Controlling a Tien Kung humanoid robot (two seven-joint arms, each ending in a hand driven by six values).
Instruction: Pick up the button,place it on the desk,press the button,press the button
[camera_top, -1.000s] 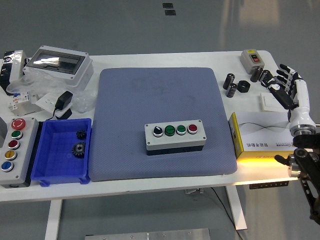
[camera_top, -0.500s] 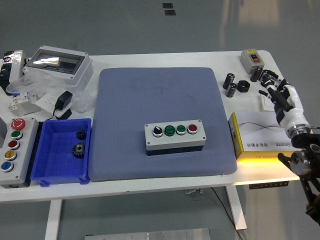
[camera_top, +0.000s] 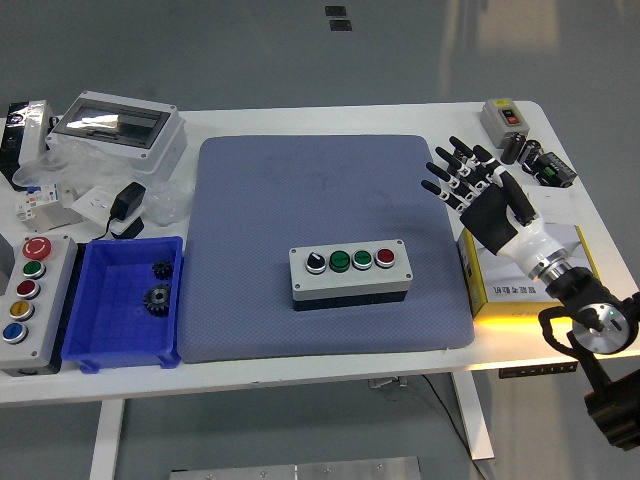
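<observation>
Head view. The white desk (camera_top: 330, 118) stands on a grey floor (camera_top: 300, 50) and carries a blue-grey mat (camera_top: 300, 190) across its middle. The button box (camera_top: 350, 273) lies flat on the near half of the mat, its top showing a row of four controls: a black-and-white selector, two green buttons and a red one at the right end.

The right hand (camera_top: 482, 195) hovers over the mat's right edge, beyond and to the right of the button box and well apart from it. Its fingers (camera_top: 455, 172) are spread and hold nothing (palm facing down). Beneath its forearm lies a yellow-edged carton (camera_top: 520, 285).

Left of the mat: a blue bin (camera_top: 100, 340) holding two dark gears (camera_top: 157, 296), a grey control station (camera_top: 30, 300) with five coloured buttons, and a clear-lidded enclosure (camera_top: 115, 125) at the far left.
</observation>
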